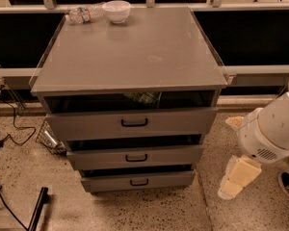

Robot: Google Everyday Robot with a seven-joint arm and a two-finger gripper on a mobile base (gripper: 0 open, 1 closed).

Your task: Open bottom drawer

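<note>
My gripper [236, 178], fully open, hangs right of the cabinet [130, 57], about level with its top and higher than the bottom drawer [111, 182] I must pull.
</note>
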